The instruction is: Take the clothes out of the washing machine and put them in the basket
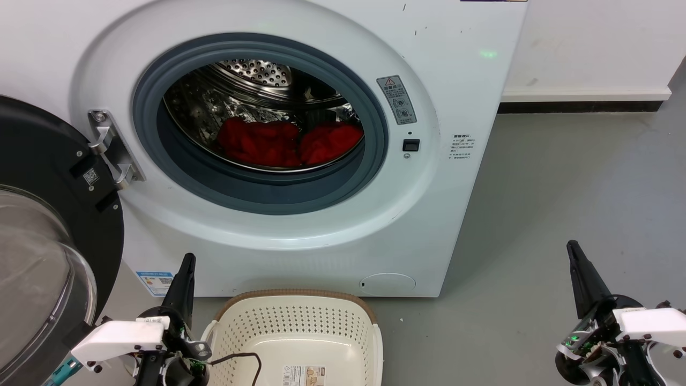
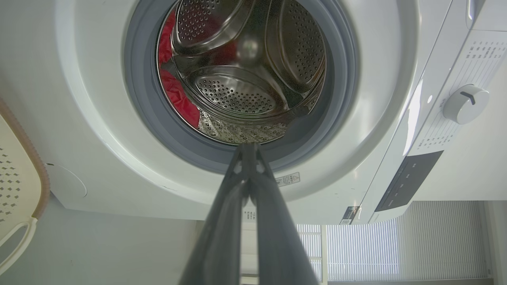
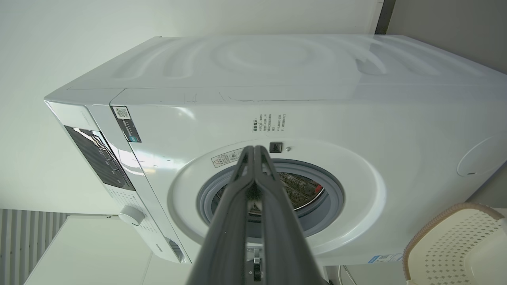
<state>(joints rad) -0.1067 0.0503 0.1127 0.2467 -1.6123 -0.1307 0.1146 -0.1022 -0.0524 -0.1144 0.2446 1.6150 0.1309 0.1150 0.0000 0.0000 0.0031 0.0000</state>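
Clothes (image 1: 289,142), 2 red heaps, lie low in the washing machine (image 1: 461,80); basket (image 1: 300,294) stands below. Left gripper (image 1: 187,264) and right gripper (image 1: 574,252) hover outside, jaws pressed together, holding nothing. Best approach: open wide, clear the grey ring (image 1: 257,201), pinch a thick fold.

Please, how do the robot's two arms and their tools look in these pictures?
The left tool and the right tool each have two long, dark grey fingers tapering to a point. Behind each sits a white, boxy wrist housing. A thin black cable loops from the left wrist, and a green light glows at the right one.
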